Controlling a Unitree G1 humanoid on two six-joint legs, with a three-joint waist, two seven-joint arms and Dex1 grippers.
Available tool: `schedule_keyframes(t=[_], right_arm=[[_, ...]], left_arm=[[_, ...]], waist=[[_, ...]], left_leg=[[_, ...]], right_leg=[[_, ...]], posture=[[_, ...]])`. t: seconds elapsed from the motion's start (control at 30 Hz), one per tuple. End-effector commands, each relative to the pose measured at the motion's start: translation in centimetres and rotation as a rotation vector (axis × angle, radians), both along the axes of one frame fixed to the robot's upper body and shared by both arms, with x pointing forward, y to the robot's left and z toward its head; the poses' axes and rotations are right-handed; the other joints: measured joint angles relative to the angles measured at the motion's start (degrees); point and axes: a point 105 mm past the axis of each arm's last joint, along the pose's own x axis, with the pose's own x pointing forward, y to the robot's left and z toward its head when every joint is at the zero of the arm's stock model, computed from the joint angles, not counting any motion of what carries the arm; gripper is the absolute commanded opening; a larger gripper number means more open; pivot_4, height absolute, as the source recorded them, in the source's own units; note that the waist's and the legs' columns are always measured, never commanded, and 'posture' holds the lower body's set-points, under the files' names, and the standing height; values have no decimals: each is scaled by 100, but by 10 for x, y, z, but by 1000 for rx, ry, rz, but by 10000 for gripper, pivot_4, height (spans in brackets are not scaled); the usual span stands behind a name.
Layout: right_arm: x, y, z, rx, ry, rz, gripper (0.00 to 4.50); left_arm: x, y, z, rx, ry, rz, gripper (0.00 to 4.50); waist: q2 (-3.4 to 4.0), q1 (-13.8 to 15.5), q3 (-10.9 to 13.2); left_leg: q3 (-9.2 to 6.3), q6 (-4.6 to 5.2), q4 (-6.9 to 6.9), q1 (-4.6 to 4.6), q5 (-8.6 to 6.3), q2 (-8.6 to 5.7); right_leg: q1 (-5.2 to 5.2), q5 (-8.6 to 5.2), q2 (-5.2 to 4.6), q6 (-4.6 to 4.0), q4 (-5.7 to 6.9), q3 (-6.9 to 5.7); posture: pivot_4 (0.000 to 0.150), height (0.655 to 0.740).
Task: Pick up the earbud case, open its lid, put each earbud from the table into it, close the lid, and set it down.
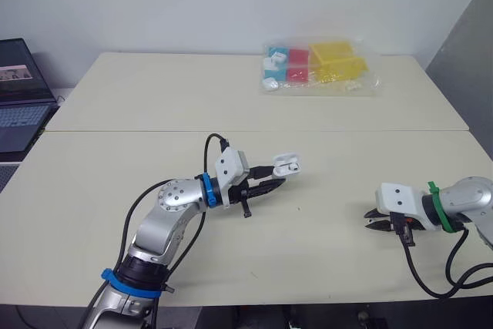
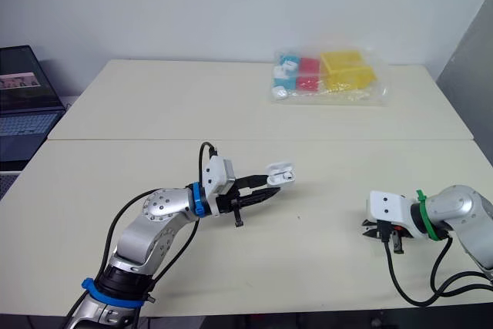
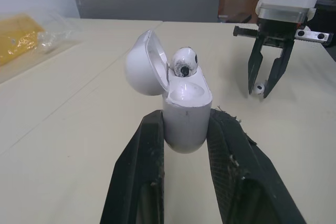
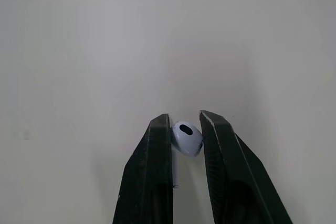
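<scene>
In the left eye view, the left gripper [image 1: 277,180] is reaching up toward the centre of the frame and clamping the earbud case [image 1: 286,164] well above the table [image 1: 154,98], presumably to keep its mouth steady and within the other arm's reach. At the lower right the right gripper [image 1: 370,217] is pressing down to the matte cream tabletop. A crinkled clear bag of bright blocks [image 1: 320,67] is lying at the upper right and a laptop [image 1: 19,98] is sitting at the left edge, both well apart from the work. The right eye view is giving the same layout. In the left wrist view, the two black fingers are squeezing the smooth, glossy white, rounded body of the case from both sides, low enough that the domed lid [image 3: 144,64] is hanging open to one side; the first earbud [image 3: 184,62], a shiny white bulb with a dark oval port, is sitting in its well and poking up above the rim. In the right wrist view, the ribbed black fingers [image 4: 157,171] are pinching the second earbud [image 4: 187,137] by its rounded head while it is resting on the table, its thin stem trailing between them, so this looks like the pickup for the last insertion.
</scene>
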Motion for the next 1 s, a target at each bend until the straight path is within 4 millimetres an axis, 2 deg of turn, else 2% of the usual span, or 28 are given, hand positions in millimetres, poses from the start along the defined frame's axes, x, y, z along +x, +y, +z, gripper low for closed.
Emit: schedule_keyframes(t=[0.03, 0.47, 0.73, 1.0], right_arm=[[2, -4, 3, -24, 1, 37, 4266], [2, -26, -1, -118, 83, 97, 4266], [4, -26, -1, -139, 92, 108, 4266], [7, -17, 8, -102, 62, 112, 31669]], left_arm=[[-5, -1, 13, -17, -47, -15, 7816], [-10, 3, 14, -6, -37, -5, 7816], [-11, 1, 14, -7, -31, -5, 7816], [-11, 1, 13, -8, -27, -4, 7816]], waist=[[0, 4, 0], [0, 7, 0], [0, 7, 0], [0, -3, 0]], left_leg=[[-1, 0, 0, 0, 0, 0], [-6, 0, 2, 36, 0, 0], [-6, 0, 2, 61, 0, 0], [-2, 0, 1, 75, 0, 1]], right_leg=[[0, 0, 0, 0, 1, 0], [40, 0, -6, -1, -3, -3], [61, 0, -7, -1, -1, -3], [71, 0, -8, -1, 0, 1]], posture=[[1500, 7400], [1500, 7400], [1500, 7400], [1500, 7400]])
